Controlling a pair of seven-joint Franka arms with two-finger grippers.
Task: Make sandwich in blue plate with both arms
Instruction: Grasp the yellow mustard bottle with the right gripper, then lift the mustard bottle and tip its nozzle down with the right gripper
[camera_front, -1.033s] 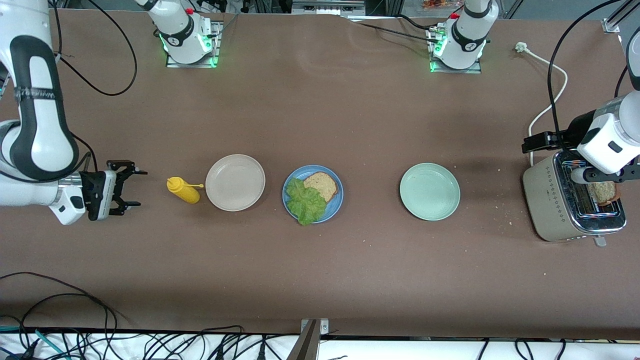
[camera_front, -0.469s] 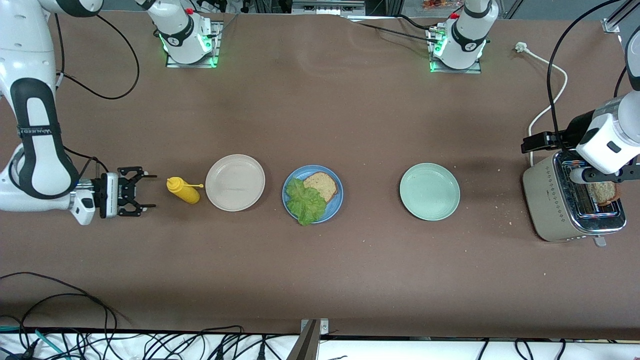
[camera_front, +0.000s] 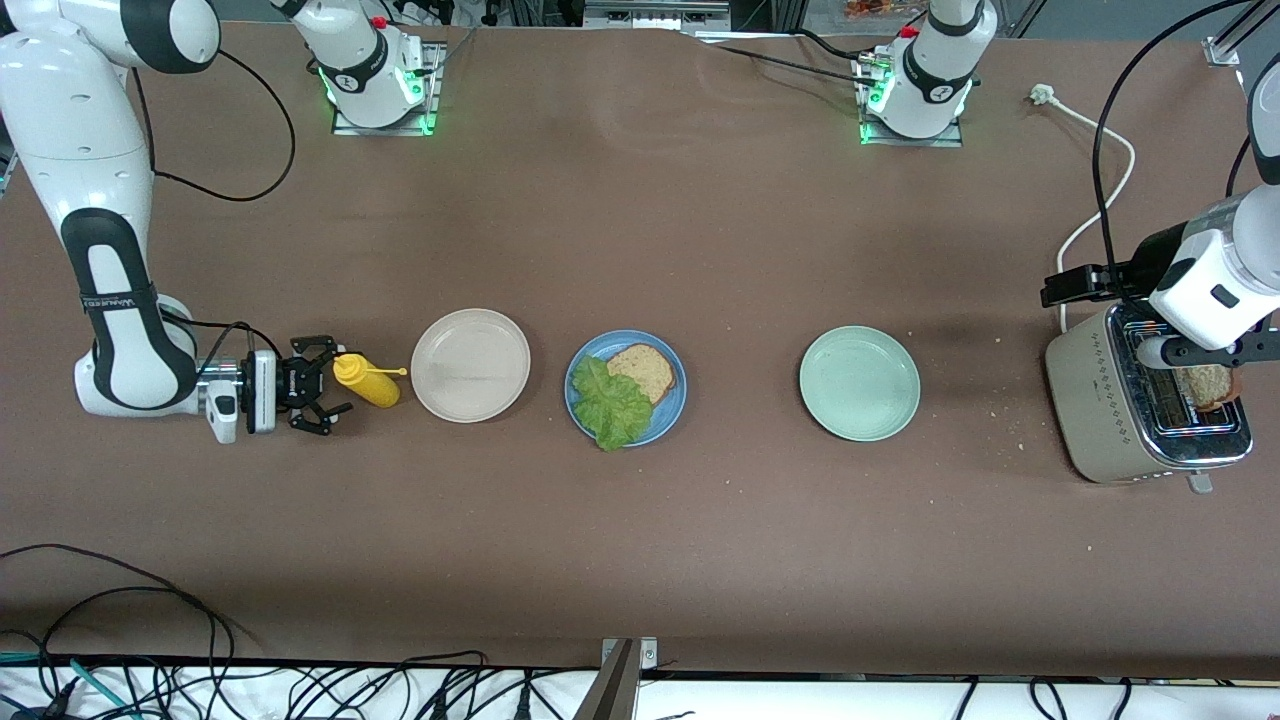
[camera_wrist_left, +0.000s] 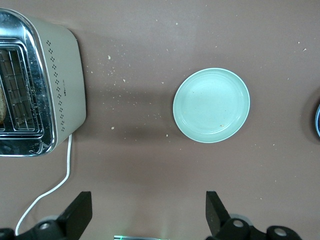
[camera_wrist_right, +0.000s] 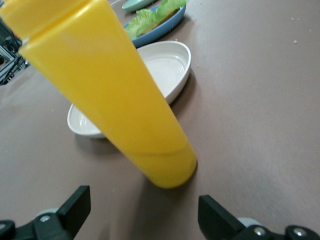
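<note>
Spread wide and turned sideways low over the table (camera_front: 640, 560), the right gripper (camera_front: 322, 384) is set at the base of the yellow squeeze bottle (camera_front: 366, 381), one finger (camera_wrist_right: 75, 204) seen on each side of it without touching. The bottle stands upright just beside the beige plate (camera_front: 470, 365), toward the right arm's end of the table. The blue plate (camera_front: 626, 388) is found between the beige plate and the pale green plate (camera_front: 859, 383); one slice of toast (camera_front: 645, 370) lies in it with a lettuce leaf (camera_front: 609, 403) partly laid over it. The left gripper (camera_wrist_left: 147, 216) is held over the toaster (camera_front: 1140, 410) with its fingers wide apart and nothing between them. A second slice of toast (camera_front: 1208, 385) is seen in a toaster slot.
</note>
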